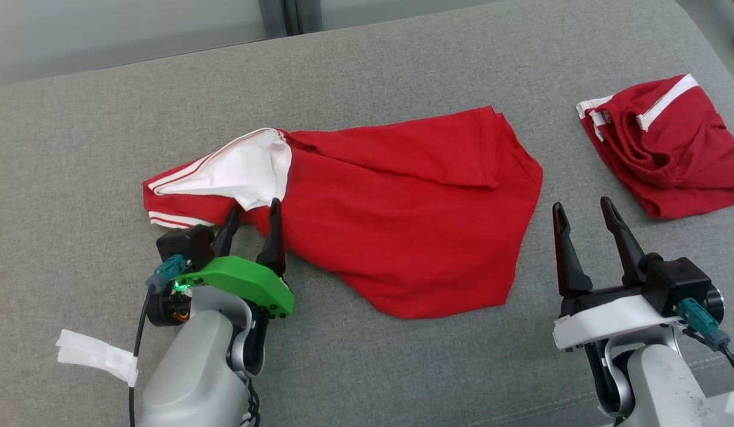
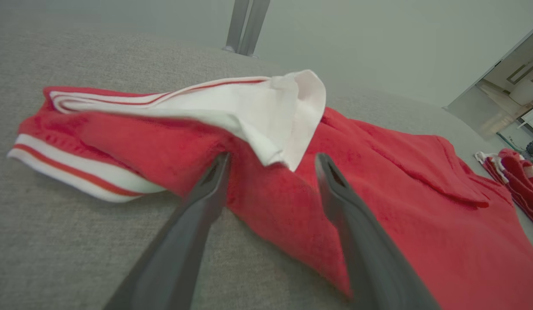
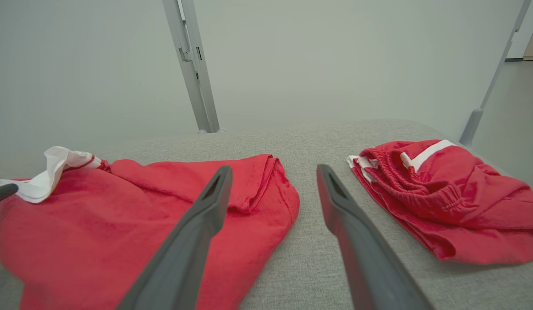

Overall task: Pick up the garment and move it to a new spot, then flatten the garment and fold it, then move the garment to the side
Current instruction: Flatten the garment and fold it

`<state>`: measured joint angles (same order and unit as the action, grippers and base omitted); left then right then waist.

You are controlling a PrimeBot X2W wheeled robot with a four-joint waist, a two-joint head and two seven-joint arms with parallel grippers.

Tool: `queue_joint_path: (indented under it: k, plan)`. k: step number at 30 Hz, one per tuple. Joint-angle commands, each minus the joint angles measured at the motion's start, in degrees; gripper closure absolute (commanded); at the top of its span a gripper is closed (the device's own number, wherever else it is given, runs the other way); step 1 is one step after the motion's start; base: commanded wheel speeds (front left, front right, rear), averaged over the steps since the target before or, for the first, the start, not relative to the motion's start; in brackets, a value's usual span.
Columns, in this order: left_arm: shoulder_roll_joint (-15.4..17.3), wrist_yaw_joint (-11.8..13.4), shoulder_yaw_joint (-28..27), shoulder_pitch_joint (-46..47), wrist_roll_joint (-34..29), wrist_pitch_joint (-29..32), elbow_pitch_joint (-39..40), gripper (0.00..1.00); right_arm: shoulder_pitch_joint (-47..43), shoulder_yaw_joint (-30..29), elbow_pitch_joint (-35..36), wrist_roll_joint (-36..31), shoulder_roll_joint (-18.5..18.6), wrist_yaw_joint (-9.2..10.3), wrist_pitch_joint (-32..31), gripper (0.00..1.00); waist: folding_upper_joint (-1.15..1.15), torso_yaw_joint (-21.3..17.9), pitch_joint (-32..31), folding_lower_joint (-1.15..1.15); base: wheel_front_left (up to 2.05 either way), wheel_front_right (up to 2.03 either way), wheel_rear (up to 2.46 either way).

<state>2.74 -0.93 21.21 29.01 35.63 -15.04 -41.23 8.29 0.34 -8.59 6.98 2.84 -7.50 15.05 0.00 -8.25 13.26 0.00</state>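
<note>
Looking down on the red garment, lying rumpled across the middle of the grey cloth-covered table, long side running left to right, one fold creasing its far part. Noting a white flap turning up at the garment's left end, with red-and-white striped trim lying beside and below it. Reaching in with the left pincer at the near left edge of the garment, just under that white flap, jaws standing wide, the two dark fingers pointing into the red cloth with a ridge of it sitting between them and nothing being clamped. Holding the right pincer just beside the garment's right end, over bare table, jaws likewise gaping wide and gripping nothing, fingers pointing away from the robot toward the gap between the two cloths. Seeing a second red garment bunching up at the far right of the table, white stripe and gathered waistband showing, well apart from the first. Glimpsing a grey metal post rising beyond the table's far edge.
</note>
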Motion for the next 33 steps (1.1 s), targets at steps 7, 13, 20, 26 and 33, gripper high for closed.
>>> queue_joint_path:
  k: [7, 13, 20, 26, 33]
  plan:
    - [0.3, 0.9, 0.3, -2.9, -0.1, -0.1, 2.2, 0.0, -0.1, -0.2, -0.1, 0.5, 0.1, 0.02, 0.2, 0.0, 0.0, 0.0, -0.2, 0.0, 0.0, 0.0, 0.0]
    - [0.3, 1.5, 0.2, -2.5, -0.6, -0.1, 2.0, 0.0, 0.1, -0.1, -0.1, 0.7, 0.1, 0.02, 0.2, 0.0, 0.0, -0.5, -0.1, 0.0, 0.0, 0.0, 0.0]
    - [0.3, 2.8, 0.1, -4.2, -1.9, -0.1, 5.9, 0.0, -0.6, -0.6, -0.3, 0.5, 0.1, 0.02, 0.2, 0.0, 0.0, -0.7, -0.5, 0.0, 0.0, 0.0, 0.0]
    - [0.3, 3.9, -0.1, -3.1, -1.7, -0.1, 4.9, 0.0, -0.6, -0.1, -0.6, 0.7, 0.1, 0.02, 0.2, 0.0, 0.0, -0.8, -0.8, 0.0, 0.0, 0.0, 0.0]
    - [0.3, 4.4, -1.4, -0.1, 1.4, -0.1, 0.6, 0.07, -0.6, 0.4, -0.9, 0.4, 0.1, 0.02, 0.2, 0.0, 0.0, -1.4, -1.1, 0.0, 0.0, 0.0, 0.0]
